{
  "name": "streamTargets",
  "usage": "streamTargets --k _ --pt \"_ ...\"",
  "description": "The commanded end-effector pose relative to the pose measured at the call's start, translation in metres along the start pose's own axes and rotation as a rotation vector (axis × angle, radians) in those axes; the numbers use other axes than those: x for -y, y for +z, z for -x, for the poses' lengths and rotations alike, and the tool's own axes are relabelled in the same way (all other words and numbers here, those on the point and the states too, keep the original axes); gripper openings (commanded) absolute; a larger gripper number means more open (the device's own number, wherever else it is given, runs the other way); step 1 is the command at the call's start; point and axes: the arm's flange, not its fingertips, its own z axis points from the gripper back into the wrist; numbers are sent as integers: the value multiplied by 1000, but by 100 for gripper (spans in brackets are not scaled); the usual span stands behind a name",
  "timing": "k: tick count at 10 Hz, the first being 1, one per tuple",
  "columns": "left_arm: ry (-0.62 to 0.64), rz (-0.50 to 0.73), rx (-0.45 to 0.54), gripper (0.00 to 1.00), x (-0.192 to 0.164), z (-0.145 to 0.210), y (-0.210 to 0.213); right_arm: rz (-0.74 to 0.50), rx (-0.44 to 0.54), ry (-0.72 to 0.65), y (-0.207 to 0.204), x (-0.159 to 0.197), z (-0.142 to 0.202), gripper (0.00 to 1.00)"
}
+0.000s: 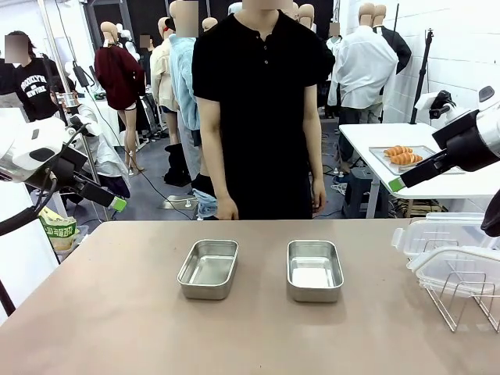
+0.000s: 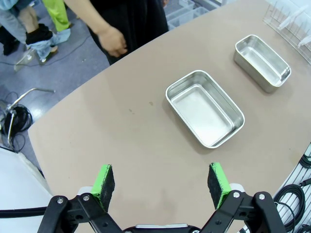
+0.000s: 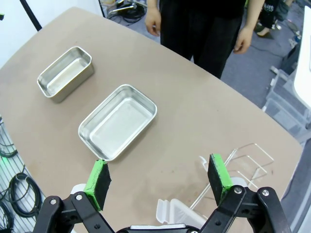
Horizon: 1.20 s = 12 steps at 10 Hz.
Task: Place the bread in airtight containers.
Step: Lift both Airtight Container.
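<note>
The left tin (image 1: pixel 208 268) and right tin (image 1: pixel 314 269) sit uncovered side by side at mid-frame, apart, bare tabletop (image 1: pixel 117 312) between and around them, each long axis running from the near edge toward the person (image 1: pixel 262 109) at the far edge. The bread (image 1: pixel 404 155) lies on a tray (image 1: pixel 376 153) on a white table (image 1: pixel 367 137) at upper right, well apart from the tins, the rolls pointing roughly left to right. The left hand (image 2: pixel 163 179) and right hand (image 3: pixel 159 177) hover released, gripping nothing, while clear lids (image 1: pixel 437 234) and a wire rack (image 1: pixel 465 293) crowd the right edge.
</note>
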Motion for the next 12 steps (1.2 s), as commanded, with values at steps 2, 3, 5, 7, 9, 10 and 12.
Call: streamTargets --k 2,3,5,7,9,10,12 --pt "-3 -3 1 100 -2 1 0 -10 0 3 -2 0 0 100" --pt "-3 -3 1 100 -2 1 0 -10 0 3 -2 0 0 100" --pt "-3 -3 1 100 -2 1 0 -10 0 3 -2 0 0 100" --pt "-3 -3 1 100 -2 1 0 -10 0 3 -2 0 0 100" --pt "-3 -3 1 100 -2 1 0 -10 0 3 -2 0 0 100" --pt "-3 -3 1 100 -2 1 0 -10 0 3 -2 0 0 100" --pt "-3 -3 1 100 -2 1 0 -10 0 3 -2 0 0 100"
